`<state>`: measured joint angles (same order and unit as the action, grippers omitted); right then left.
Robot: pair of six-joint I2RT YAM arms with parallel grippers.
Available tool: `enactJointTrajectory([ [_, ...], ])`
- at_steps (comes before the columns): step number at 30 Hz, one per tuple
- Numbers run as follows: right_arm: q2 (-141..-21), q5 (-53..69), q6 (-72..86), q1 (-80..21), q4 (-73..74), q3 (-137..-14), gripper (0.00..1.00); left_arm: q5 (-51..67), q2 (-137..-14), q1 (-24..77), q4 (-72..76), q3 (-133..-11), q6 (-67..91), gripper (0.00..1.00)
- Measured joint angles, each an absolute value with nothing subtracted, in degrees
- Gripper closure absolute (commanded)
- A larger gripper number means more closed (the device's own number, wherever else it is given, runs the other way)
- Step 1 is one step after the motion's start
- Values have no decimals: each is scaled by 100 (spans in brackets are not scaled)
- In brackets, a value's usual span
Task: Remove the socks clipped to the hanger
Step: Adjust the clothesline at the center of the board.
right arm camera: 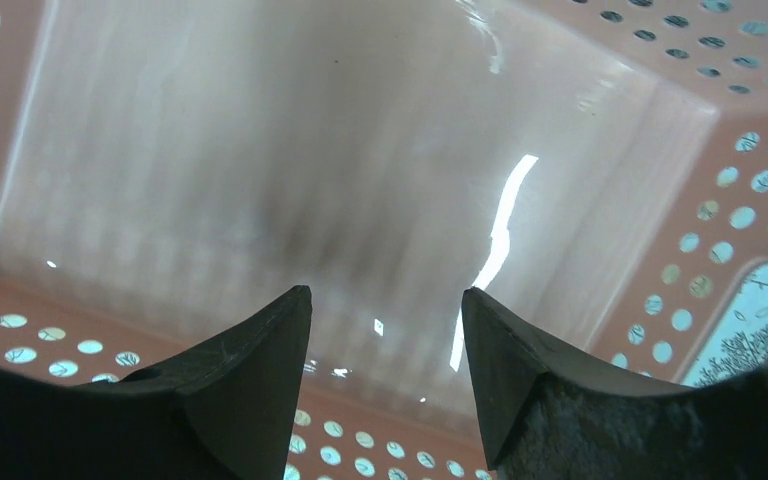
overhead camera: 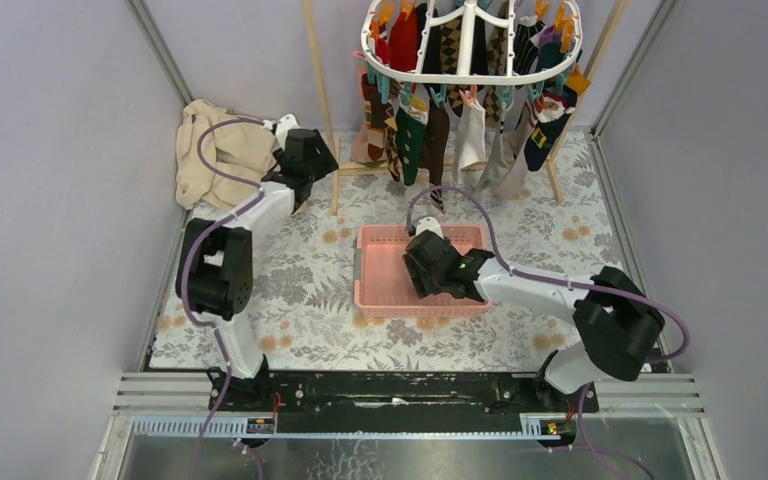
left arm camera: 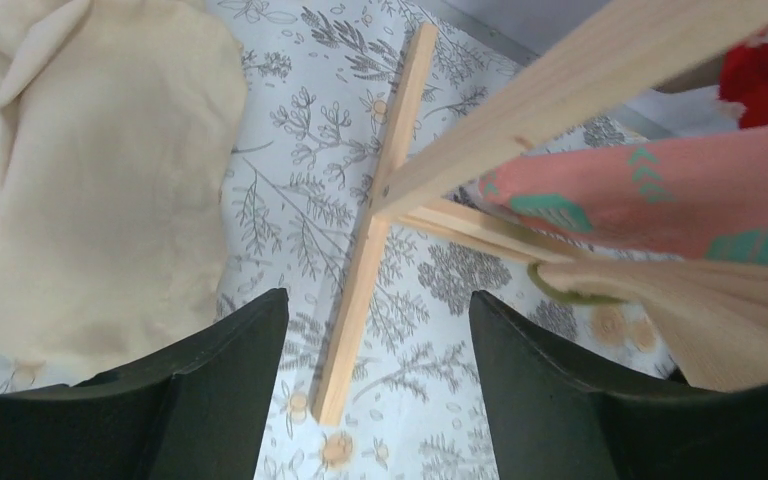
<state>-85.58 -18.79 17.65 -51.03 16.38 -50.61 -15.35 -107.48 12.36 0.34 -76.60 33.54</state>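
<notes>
The socks [overhead camera: 430,120] hang clipped round the hanger [overhead camera: 460,78] above the far desk [overhead camera: 300,280]. Below, the pink basket [overhead camera: 380,275] waits to catch them. The right hand [right arm camera: 385,300] hovers inside it, spread and empty. The left hand [left arm camera: 378,310], also spread, sits beside the wooden frame [left arm camera: 365,270], perhaps lining up a reach.

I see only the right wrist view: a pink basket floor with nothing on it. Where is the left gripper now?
Observer: The left gripper is above one foot of the wooden frame, next to a cream cloth.
Operator: Does it hold a sock?
Observer: No. Its fingers stand apart with nothing between them.
Operator: Are there socks on the hanger?
Observer: Yes. Many socks hang clipped round the white hanger, behind the pink basket.
</notes>
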Motion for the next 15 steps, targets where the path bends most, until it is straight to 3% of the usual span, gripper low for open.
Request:
enactJointTrajectory([
  [7,-8858,-1603,1863,-5103,1450,-5078,37,-1577,-9629,1658,3,-6687,3505,22],
  [15,-8281,-1288,2246,-5356,1498,-4637,39,-1566,-8694,1994,-132,-6005,3588,21],
])
